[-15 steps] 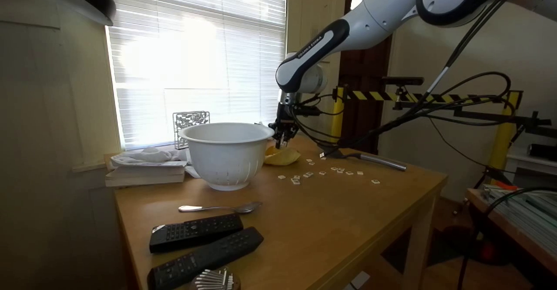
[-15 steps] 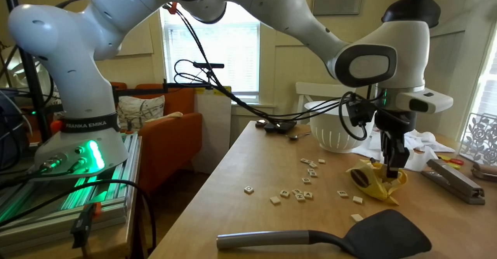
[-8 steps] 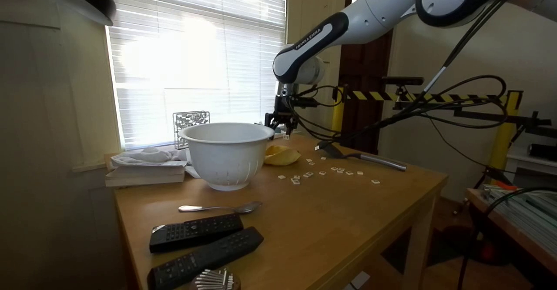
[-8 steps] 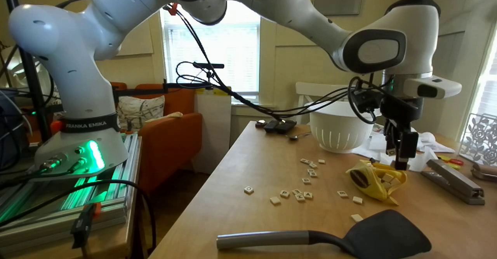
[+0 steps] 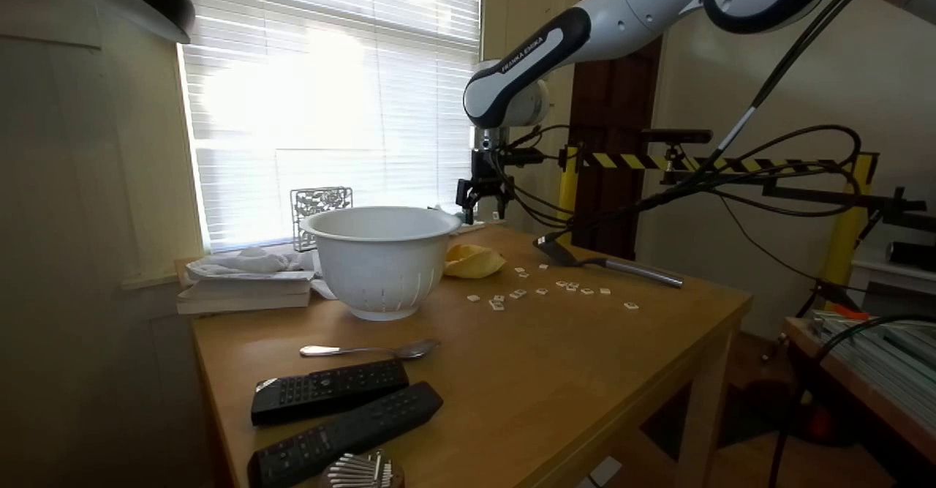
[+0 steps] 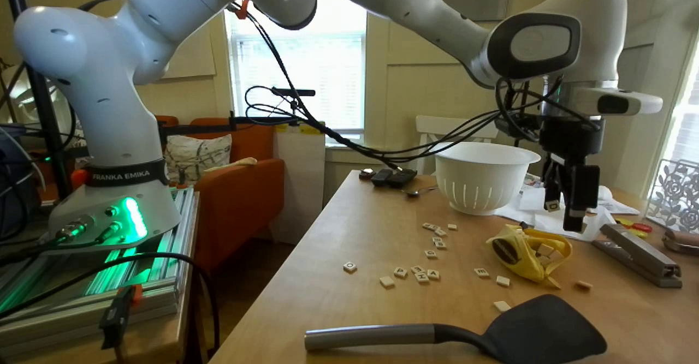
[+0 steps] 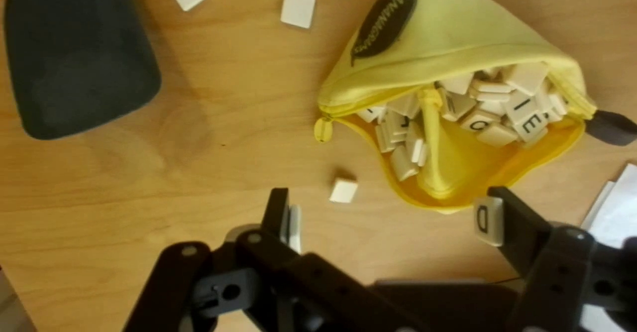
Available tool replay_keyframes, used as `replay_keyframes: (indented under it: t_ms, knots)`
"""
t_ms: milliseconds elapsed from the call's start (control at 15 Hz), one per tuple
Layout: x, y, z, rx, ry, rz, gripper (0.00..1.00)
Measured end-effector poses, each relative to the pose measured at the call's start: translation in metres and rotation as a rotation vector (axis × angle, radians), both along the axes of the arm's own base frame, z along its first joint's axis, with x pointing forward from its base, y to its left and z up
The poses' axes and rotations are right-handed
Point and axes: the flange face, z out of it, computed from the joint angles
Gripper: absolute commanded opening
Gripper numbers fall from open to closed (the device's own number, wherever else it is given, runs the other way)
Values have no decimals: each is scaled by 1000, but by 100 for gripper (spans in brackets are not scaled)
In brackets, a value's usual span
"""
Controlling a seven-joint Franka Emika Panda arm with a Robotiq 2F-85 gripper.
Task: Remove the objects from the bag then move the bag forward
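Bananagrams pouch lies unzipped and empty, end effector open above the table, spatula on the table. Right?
Not quite: the yellow Bananagrams pouch isn't empty; the wrist view shows letter tiles inside. The rest stands: pouch unzipped, end effector open above the table, spatula on the table.

This looks like a home — a soft orange seat point(image 6: 240, 206) with a pillow point(image 6: 197, 159) is far from the claw point(image 6: 563, 214), window blinds point(image 5: 314, 144) hang behind it, and a wooden table point(image 5: 512, 371) is under it.
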Motion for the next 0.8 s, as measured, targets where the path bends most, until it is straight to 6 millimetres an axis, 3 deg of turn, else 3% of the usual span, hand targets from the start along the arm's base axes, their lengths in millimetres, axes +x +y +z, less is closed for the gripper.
replay_keyframes:
  t_ms: [400,800]
  knots:
    - [-56,-10,-12,12,135,78,100]
    - [-123,8,-29,110,214,208,100]
